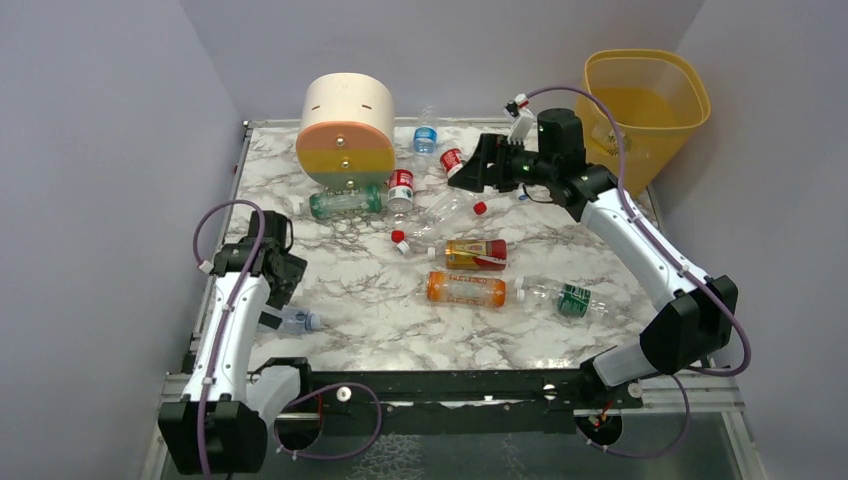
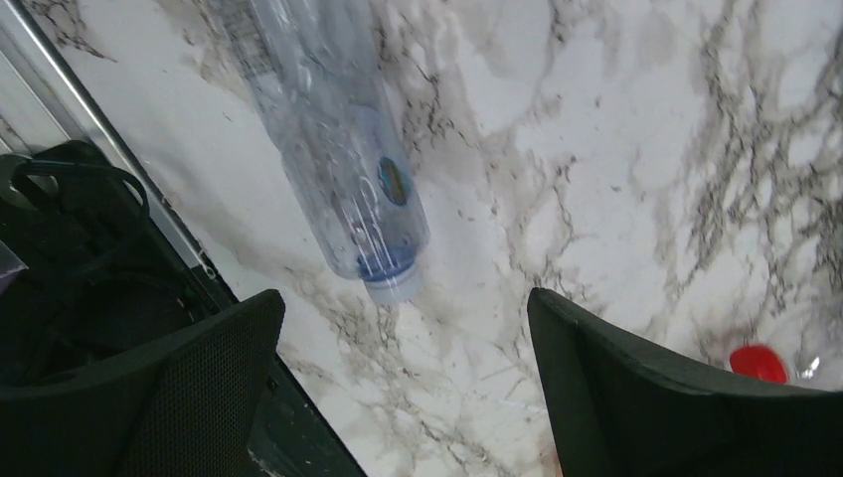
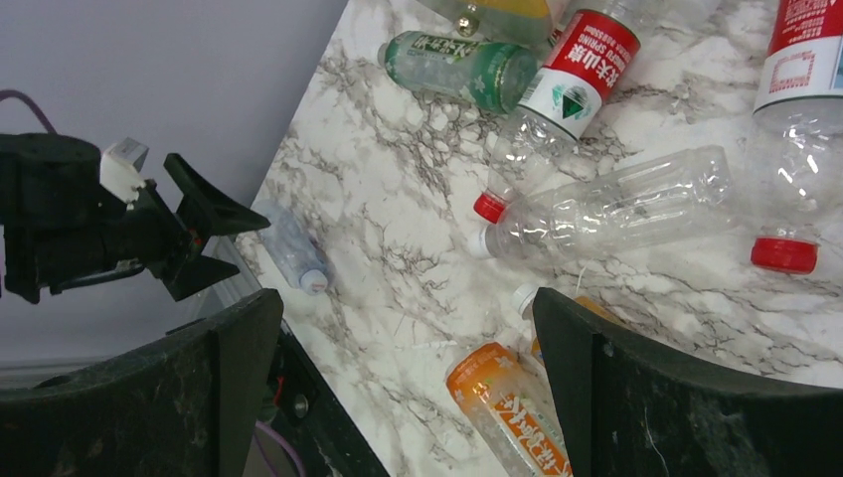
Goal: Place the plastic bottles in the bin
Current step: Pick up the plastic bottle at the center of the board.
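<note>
Several plastic bottles lie on the marble table: a green one (image 1: 345, 202), red-labelled ones (image 1: 401, 187), a clear one (image 1: 450, 205), a yellow-red one (image 1: 475, 254), an orange one (image 1: 466, 289) and a green-labelled one (image 1: 560, 297). A small clear bottle (image 2: 343, 149) lies near the left edge, its cap pointing at my left gripper (image 2: 408, 388), which hovers open and empty just short of it. My right gripper (image 1: 475, 165) hangs open and empty high over the far bottles; its wrist view shows the orange bottle (image 3: 507, 407) below its gap. The yellow-orange bin (image 1: 648, 110) stands beyond the table's far right corner.
A round cream, orange, yellow and green drawer unit (image 1: 346, 130) stands at the back of the table (image 1: 350, 330), with a blue-labelled bottle (image 1: 426, 135) upright beside it. Grey walls close in on three sides. The table's grey left rail (image 2: 119, 159) runs beside the small bottle.
</note>
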Available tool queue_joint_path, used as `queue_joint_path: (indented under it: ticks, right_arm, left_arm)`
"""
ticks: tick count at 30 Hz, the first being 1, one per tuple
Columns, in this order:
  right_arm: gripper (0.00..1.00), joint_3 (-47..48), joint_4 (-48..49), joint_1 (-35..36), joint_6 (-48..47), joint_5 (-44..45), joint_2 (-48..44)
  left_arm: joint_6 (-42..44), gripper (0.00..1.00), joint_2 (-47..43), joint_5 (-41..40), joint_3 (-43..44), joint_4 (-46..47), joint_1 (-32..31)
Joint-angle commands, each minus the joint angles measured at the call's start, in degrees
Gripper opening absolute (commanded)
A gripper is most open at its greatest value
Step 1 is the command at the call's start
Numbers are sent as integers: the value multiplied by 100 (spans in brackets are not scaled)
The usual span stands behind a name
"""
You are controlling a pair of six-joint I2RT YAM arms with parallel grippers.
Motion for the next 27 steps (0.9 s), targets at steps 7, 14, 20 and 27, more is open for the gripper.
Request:
queue_joint_path:
  ticks: [7, 14, 20, 27]
  right_arm:
    - [100, -472, 235, 205, 36, -140, -395]
    - [100, -397, 134, 524, 48, 85, -342]
    - [100, -340, 121, 735, 112, 201, -247]
    - [100, -429, 136, 917, 174, 311, -244]
  left_arm:
    - [1521, 99, 700, 270, -97, 1076, 2023]
    - [2314, 99, 1097, 809, -505, 1640, 3155]
    - [2293, 96, 1204, 934, -789, 1935, 3236]
    - [2270, 95, 1496, 890, -1149, 2283, 3240]
